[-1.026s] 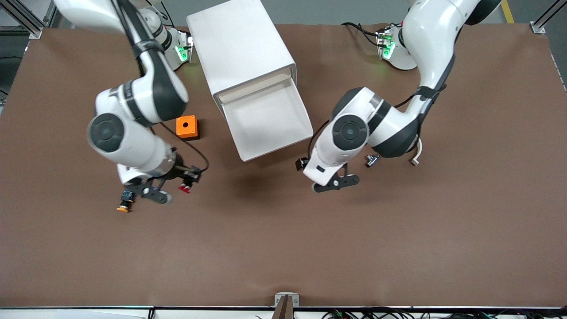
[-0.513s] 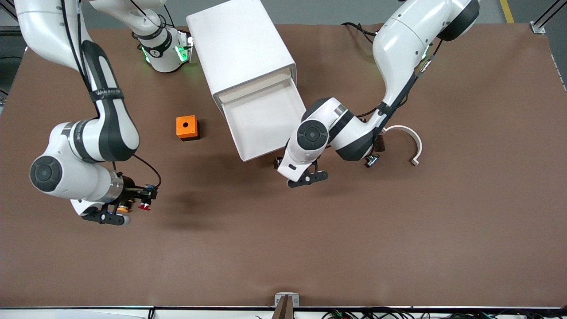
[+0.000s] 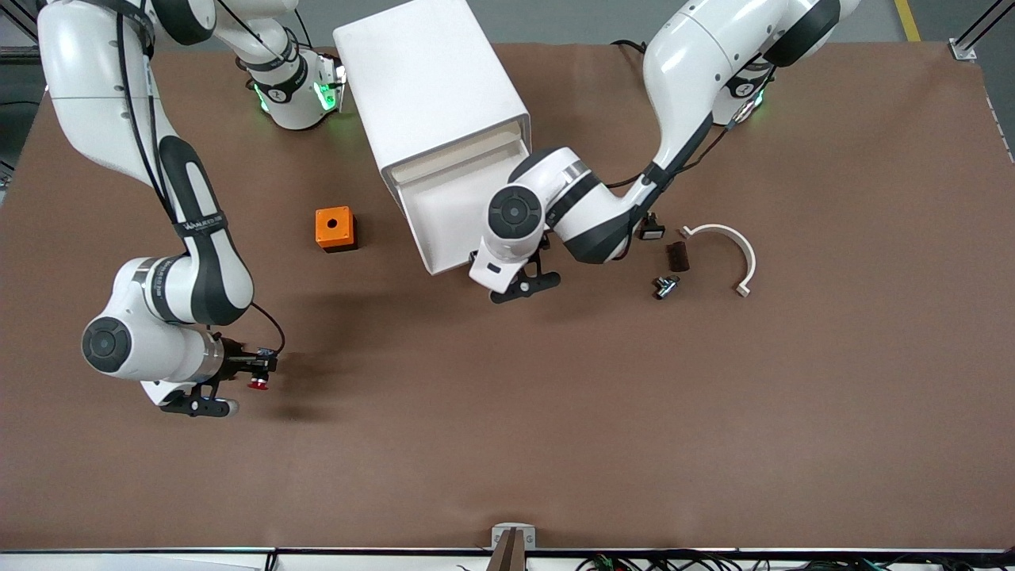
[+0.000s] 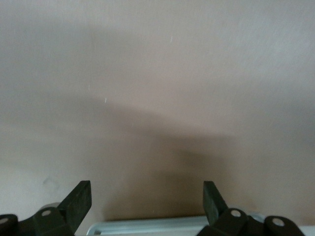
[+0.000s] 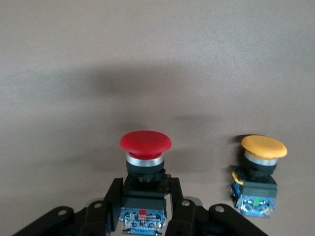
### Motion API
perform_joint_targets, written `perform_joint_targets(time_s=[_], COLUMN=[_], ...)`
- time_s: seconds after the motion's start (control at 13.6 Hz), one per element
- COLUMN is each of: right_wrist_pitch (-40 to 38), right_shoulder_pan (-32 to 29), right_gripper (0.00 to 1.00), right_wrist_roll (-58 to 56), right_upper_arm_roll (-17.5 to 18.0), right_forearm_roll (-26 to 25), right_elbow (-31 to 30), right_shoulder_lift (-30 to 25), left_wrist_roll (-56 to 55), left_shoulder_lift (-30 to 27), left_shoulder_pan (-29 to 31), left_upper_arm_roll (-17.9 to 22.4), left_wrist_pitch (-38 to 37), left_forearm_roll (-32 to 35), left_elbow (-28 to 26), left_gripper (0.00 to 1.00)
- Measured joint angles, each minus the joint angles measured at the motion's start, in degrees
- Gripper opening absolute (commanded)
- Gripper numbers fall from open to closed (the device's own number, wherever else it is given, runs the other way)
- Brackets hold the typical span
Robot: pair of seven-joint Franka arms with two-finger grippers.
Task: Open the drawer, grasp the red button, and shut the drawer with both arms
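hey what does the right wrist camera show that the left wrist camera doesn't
Only the right wrist view shows the red button gripped in the shut right claw, with the yellow-capped button standing apart beside it. Only the left wrist view shows the left claw, open and empty, over the pale front edge of the drawer. Both show the bare brown table.

You see the drawer [image 3: 468, 214] pulled out of the white cabinet [image 3: 432, 87], a shallow white tray with nothing visible inside and its pale front edge toward the front camera. The left hand [image 3: 525, 284] sits right at that front edge, fingers [image 4: 78, 201] spread wide. The button [image 5: 144, 184], red mushroom cap on a black body with a bluish end, is clamped on its side in the right hand [image 3: 230, 385], well away from the cabinet, toward the right arm's end of the table.
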Motion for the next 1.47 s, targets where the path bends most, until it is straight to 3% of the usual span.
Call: perform_joint_targets(time_s=[0.15, 0.29, 0.59, 0.73, 0.81, 1.1, 1.47], right_wrist_pitch=[0.69, 2.17, 2.55, 2.67, 2.75, 1.96, -4.42], right_shoulder_pan=[-0.19, -0.19, -0.19, -0.22, -0.37, -2.08, -2.55], right_gripper=[0.06, 0.16, 0.61, 0.96, 1.00, 1.00, 1.00], right_wrist_roll=[-0.06, -0.06, -0.05, -0.05, -0.05, -1.71, -6.38], right_upper_arm_roll=[0.01, 0.09, 0.14, 0.14, 0.12, 0.12, 0.11], right_forearm_roll=[0.01, 0.01, 0.02, 0.02, 0.02, 0.02, -0.11], right_elbow=[-0.01, -0.04, 0.11, 0.14, 0.32, 1.94, 1.66], right_shoulder_lift=[1.41, 2.92, 3.59, 3.61, 3.61, 1.50, -9.33], left_wrist_roll=[-2.21, -3.96, -7.28, -8.74, -9.15, -9.16, -5.03], left_shoulder_lift=[0.00, 0.00, 0.08, 0.08, 0.08, -0.18, -7.20], left_shoulder_pan=[-1.87, -3.37, -7.53, -9.06, -9.34, -6.58, 8.29], left_upper_arm_roll=[-0.47, -1.30, -1.70, -1.71, -1.71, -1.18, -0.61], left_wrist_pitch=[-1.99, -3.40, -3.87, -3.87, -3.87, -3.81, -4.02], left_forearm_roll=[-0.03, -0.58, -1.76, -1.92, -2.12, -2.12, 5.48], left_elbow=[0.00, -0.09, -0.46, -0.42, -0.42, 0.41, 1.80], left_gripper=[1.00, 1.00, 1.00, 1.00, 1.00, 1.00, 1.00])
